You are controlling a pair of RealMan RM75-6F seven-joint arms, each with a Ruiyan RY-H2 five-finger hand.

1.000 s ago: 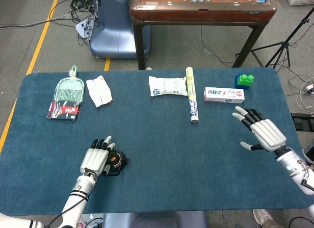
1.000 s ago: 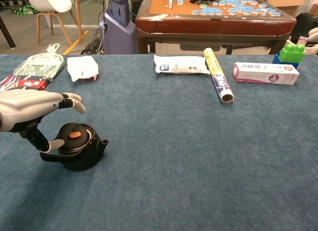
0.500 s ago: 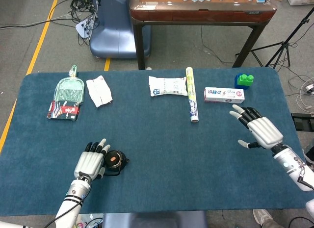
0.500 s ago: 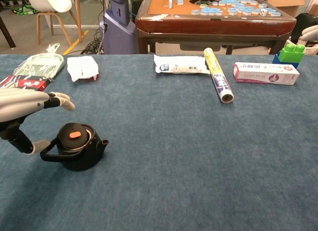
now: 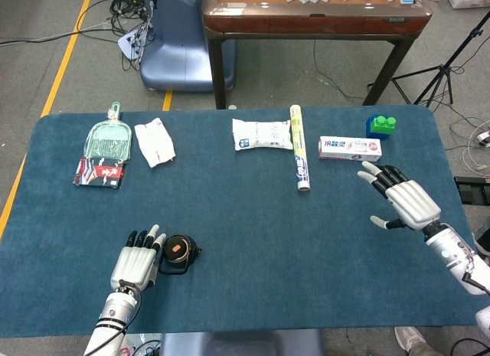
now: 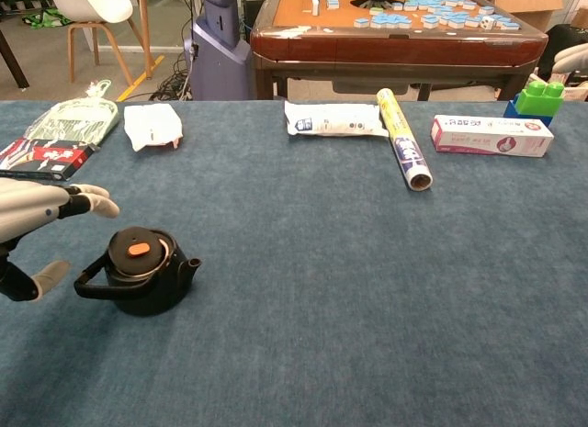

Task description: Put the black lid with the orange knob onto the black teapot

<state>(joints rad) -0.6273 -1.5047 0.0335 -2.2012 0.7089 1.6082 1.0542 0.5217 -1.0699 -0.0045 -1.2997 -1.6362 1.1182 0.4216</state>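
The black teapot (image 5: pixel 179 254) (image 6: pixel 140 284) stands on the blue table near the front left, spout pointing right. The black lid with the orange knob (image 5: pixel 177 249) (image 6: pixel 138 251) sits on top of the pot. My left hand (image 5: pixel 135 262) (image 6: pixel 35 227) hovers just left of the pot, fingers spread, holding nothing and clear of the handle. My right hand (image 5: pixel 401 197) is raised over the right side of the table, fingers spread and empty; the chest view shows only its fingertips.
Along the far edge lie a green dustpan (image 5: pixel 107 138), a red packet (image 5: pixel 99 172), a white pouch (image 5: pixel 155 142), a white bag (image 5: pixel 262 134), a rolled tube (image 5: pixel 299 148), a toothpaste box (image 5: pixel 349 148) and green-blue blocks (image 5: pixel 380 125). A wooden table (image 5: pixel 314 15) stands beyond.
My left hand has drawn back leftward and toward the front edge, away from the lidded teapot. The right hand drifted slightly up and left.
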